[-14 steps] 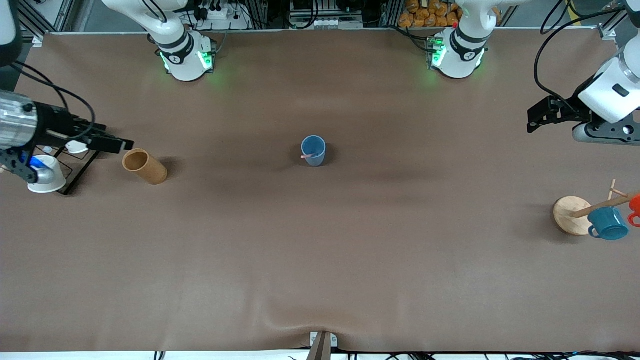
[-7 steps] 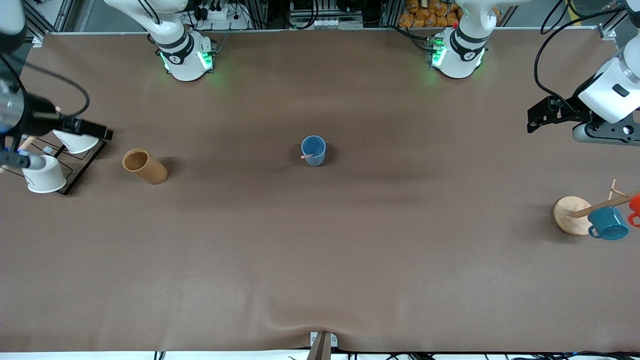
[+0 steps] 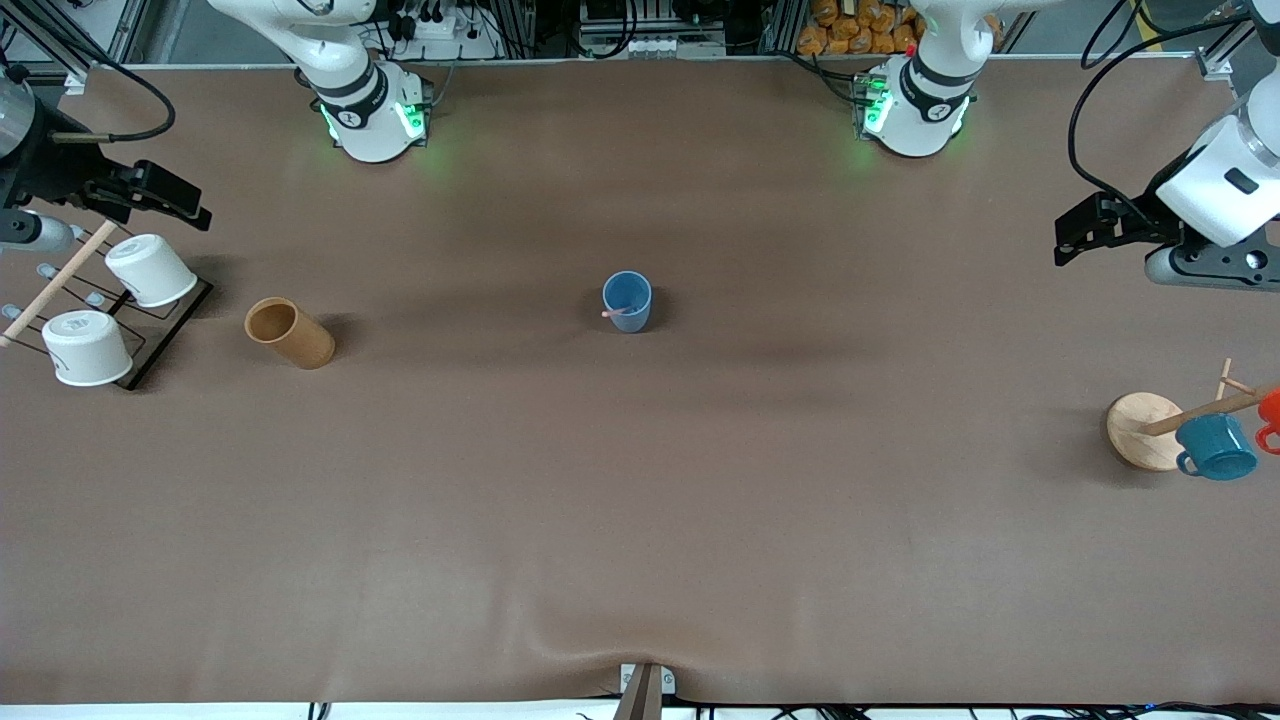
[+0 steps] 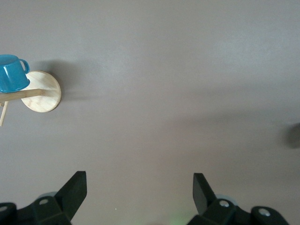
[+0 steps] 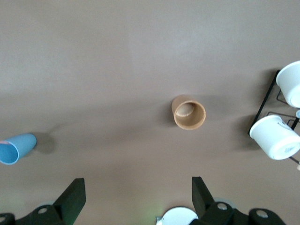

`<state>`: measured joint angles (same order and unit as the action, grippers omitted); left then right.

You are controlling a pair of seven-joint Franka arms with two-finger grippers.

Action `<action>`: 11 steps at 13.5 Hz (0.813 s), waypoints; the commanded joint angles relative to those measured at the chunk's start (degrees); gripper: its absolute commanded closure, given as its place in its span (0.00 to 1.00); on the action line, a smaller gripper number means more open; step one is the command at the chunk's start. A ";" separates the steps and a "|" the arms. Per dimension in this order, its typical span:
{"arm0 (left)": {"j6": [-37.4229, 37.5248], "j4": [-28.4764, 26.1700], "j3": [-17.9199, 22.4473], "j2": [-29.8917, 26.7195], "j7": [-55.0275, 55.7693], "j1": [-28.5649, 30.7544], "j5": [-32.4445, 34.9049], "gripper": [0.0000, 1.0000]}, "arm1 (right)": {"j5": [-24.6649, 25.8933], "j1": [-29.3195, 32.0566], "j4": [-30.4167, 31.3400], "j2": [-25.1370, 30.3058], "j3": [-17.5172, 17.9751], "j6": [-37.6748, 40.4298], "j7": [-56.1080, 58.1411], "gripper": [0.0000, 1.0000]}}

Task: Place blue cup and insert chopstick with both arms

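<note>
The blue cup (image 3: 627, 301) stands upright at the middle of the table, with the pale-pink chopstick (image 3: 612, 313) in it, its end leaning over the rim. The cup also shows in the right wrist view (image 5: 16, 148). My right gripper (image 3: 170, 198) is open and empty, up in the air at the right arm's end of the table, above the white-cup rack. My left gripper (image 3: 1075, 232) is open and empty, held high at the left arm's end. Both grippers (image 4: 139, 185) (image 5: 138, 190) stay well away from the cup.
A brown cup (image 3: 289, 333) stands upright toward the right arm's end; it also shows in the right wrist view (image 5: 189, 112). Beside it, a black rack (image 3: 160, 325) holds two white cups (image 3: 150, 270). A wooden stand (image 3: 1143, 430) with a teal mug (image 3: 1216, 447) is at the left arm's end.
My right gripper has risen and drawn back from beside the brown cup to above the white-cup rack. The left arm, the blue cup and the chopstick have not moved.
</note>
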<state>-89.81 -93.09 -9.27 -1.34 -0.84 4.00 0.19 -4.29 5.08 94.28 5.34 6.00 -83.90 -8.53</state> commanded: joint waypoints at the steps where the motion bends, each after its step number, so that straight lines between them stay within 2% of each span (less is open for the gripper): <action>1: -0.36 -0.60 -0.31 -0.95 0.49 0.13 1.04 0.00 | 1.30 -1.21 -1.89 -1.73 -0.46 -1.19 0.80 0.00; 5: -0.36 -0.60 -0.23 -0.95 0.49 0.13 1.04 0.00 | 1.65 -1.65 -7.08 -4.90 -0.73 -0.75 0.80 0.00; 11: -0.45 -0.60 -0.31 -1.03 0.49 0.13 1.04 0.00 | 2.53 -3.94 -7.09 -4.73 -1.78 1.28 0.27 0.00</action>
<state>-89.81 -93.09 -9.27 -1.34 -0.84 4.00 0.19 -3.11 2.18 88.94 1.36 5.05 -83.88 -8.32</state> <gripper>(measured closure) 0.000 0.000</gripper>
